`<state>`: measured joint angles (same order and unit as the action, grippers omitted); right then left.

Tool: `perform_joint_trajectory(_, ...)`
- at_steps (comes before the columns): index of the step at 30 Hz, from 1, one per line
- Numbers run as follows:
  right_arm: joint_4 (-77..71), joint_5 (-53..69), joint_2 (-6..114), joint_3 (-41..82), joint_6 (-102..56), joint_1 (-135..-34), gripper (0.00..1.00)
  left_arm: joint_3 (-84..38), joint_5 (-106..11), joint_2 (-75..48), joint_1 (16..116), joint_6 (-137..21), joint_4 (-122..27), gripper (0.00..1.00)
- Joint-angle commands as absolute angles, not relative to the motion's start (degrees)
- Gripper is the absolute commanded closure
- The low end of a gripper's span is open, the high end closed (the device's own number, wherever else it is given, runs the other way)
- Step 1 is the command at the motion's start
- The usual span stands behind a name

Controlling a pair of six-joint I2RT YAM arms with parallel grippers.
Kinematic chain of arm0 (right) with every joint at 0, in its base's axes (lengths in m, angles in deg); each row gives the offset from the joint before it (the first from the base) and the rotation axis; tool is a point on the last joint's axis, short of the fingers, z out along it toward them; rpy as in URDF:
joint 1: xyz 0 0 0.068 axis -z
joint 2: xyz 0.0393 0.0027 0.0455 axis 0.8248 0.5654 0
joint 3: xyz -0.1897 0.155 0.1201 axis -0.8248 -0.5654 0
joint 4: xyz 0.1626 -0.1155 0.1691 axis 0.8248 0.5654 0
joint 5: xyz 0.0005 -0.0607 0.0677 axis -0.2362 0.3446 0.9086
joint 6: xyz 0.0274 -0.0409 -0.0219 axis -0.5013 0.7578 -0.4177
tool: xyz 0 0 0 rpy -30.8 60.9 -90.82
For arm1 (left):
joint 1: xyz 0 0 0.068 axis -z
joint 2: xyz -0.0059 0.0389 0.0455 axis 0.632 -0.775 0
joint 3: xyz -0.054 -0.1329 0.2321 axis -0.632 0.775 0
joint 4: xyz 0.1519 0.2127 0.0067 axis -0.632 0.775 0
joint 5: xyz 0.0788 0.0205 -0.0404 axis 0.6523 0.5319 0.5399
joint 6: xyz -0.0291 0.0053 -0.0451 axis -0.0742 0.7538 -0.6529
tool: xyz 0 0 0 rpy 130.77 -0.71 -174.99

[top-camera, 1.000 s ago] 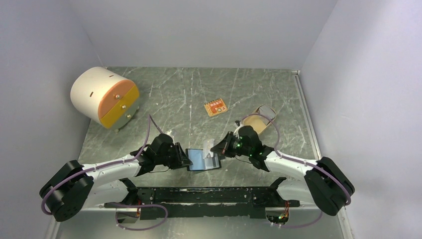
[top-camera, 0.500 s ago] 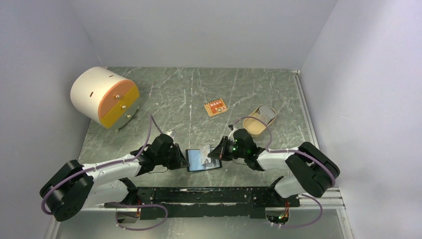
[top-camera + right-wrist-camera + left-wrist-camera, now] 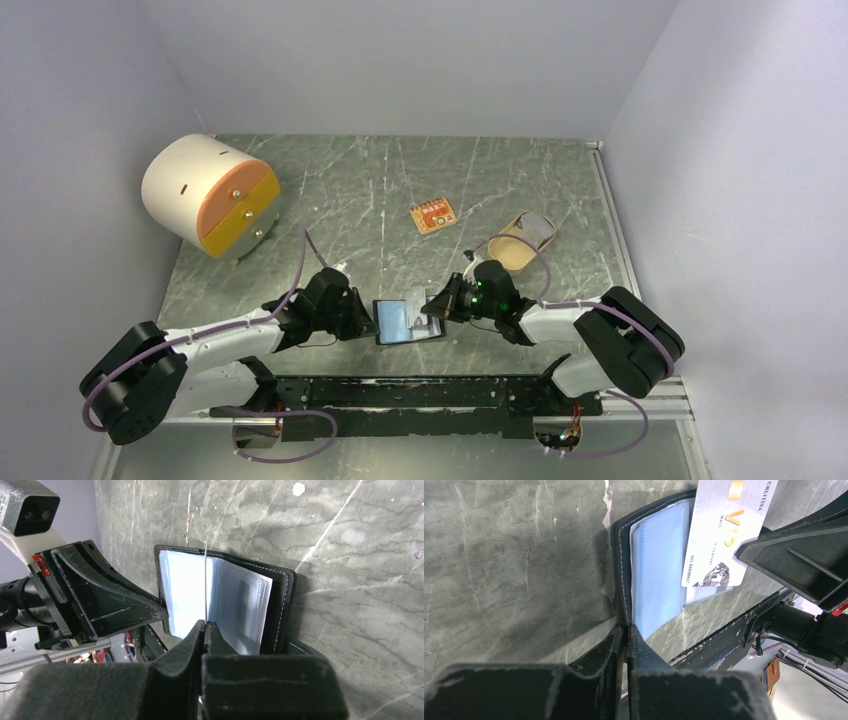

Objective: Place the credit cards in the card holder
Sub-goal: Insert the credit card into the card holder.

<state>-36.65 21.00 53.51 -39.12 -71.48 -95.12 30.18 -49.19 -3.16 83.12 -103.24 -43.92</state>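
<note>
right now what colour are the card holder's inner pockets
Pale blue; the pockets show best in the left wrist view.

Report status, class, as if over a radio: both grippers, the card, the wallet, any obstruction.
Left gripper shut on wallet edge. Right gripper shut on card, poised over the open wallet, not visibly seated. Nothing seen blocking the way in.

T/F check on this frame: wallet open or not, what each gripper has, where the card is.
1. The card holder lies open. True.
2. The left gripper is shut on the card holder's edge. True.
3. The right gripper is open and empty. False: it is shut on a credit card.
4. The credit card is fully tucked into a pocket. False: most of it sticks out.
</note>
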Motion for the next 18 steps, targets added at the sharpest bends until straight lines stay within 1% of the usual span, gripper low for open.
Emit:
perform_joint_trajectory(1,-37.1,20.0,52.0,-40.2,-70.1,-94.3,1.00,28.4,-47.7,-2.0,82.9,-102.0,-42.4,0.91)
perform_joint_trajectory(18,-47.7,23.6,57.3,-44.2,-71.9,-94.2,1.00,29.0,-48.6,-2.7,82.9,-102.3,-43.8,0.91)
